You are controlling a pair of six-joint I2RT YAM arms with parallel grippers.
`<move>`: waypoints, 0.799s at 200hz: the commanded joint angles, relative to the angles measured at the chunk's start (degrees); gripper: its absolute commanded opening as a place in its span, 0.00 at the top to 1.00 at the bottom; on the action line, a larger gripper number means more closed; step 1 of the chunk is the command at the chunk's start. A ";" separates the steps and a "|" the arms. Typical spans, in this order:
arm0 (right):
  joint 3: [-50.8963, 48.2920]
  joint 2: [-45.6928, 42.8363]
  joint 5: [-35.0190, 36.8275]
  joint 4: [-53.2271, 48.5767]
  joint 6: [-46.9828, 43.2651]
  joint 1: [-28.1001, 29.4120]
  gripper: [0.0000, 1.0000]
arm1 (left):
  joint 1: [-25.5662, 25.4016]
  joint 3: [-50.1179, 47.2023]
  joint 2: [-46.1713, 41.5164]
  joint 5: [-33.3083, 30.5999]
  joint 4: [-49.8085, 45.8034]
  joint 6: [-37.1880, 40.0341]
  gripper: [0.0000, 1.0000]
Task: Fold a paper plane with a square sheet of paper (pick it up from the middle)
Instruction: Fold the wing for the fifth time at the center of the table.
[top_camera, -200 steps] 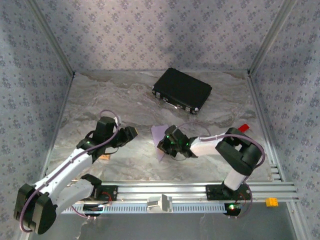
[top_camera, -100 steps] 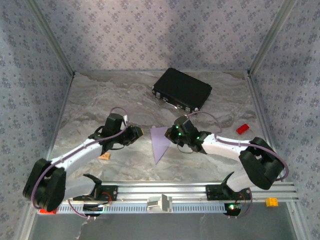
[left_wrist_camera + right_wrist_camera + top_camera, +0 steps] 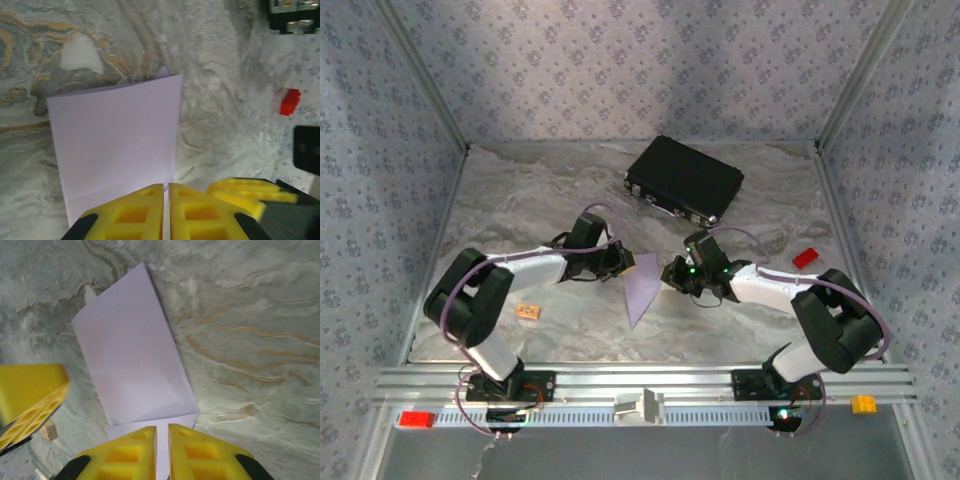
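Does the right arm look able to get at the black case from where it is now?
Probably yes. The black case lies just beyond the right arm, bare table between them; its jaws are clear of the lilac paper.

The paper (image 3: 642, 285) lies on the desk (image 3: 520, 200) between the left claw (image 3: 628, 265) and the right claw (image 3: 667, 272). Behind the paper sits a case (image 3: 684, 181); left of it, a block (image 3: 528, 312).

black case (image 3: 684, 180): far centre | red block (image 3: 805, 257): right | tan block (image 3: 528, 312): left
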 commanded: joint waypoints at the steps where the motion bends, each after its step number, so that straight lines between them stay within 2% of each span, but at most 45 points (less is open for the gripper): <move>1: -1.11 0.74 -3.53 3.61 -1.25 0.24 0.84 | 0.33 1.85 2.54 0.30 0.42 0.30 0.91; 55: -3.08 1.66 -6.35 3.30 -0.53 0.22 0.77 | 1.83 -0.27 7.42 0.82 2.95 -0.01 0.94; 99: -4.77 3.29 -8.74 7.29 2.25 -0.02 0.65 | 2.56 -4.99 7.77 0.70 5.46 -0.31 0.94; 160: -3.66 7.89 -11.35 14.88 6.13 -0.01 0.64 | 2.67 -6.32 7.88 1.61 6.83 -0.41 0.95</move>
